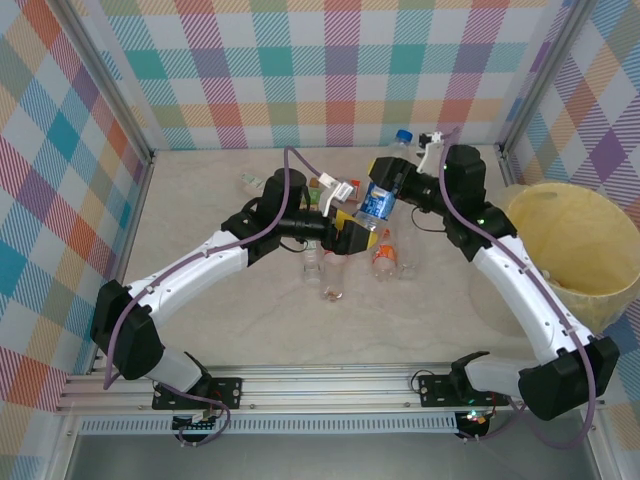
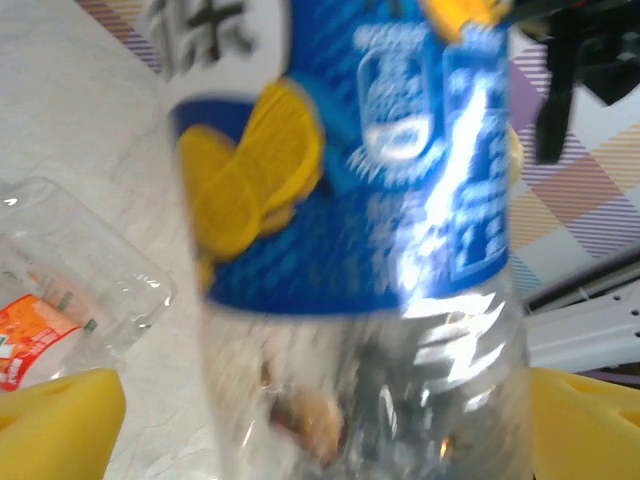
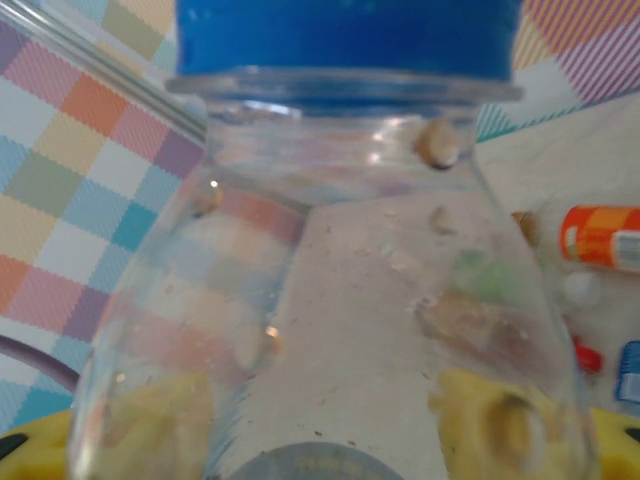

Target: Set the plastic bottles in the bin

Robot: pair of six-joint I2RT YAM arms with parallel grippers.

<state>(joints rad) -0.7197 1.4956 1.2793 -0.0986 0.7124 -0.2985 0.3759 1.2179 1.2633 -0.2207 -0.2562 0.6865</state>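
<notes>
A clear bottle with a blue label (image 1: 379,198) and a blue cap hangs tilted above the table's far middle. My right gripper (image 1: 398,186) is shut on its upper body. In the right wrist view the bottle (image 3: 330,280) rises to its blue cap, and my yellow pads (image 3: 495,425) show through the plastic. My left gripper (image 1: 354,228) is at the bottle's base, open. In the left wrist view its yellow fingers (image 2: 55,425) flank the bottle (image 2: 380,230), with a gap on the left side. The pale yellow bin (image 1: 575,187) stands at the right.
Several loose bottles (image 1: 383,255) stand or lie on the table below the held one, and more (image 1: 250,183) lie near the back wall. An orange-labelled bottle (image 2: 45,325) lies by my left gripper. Checked walls enclose the table.
</notes>
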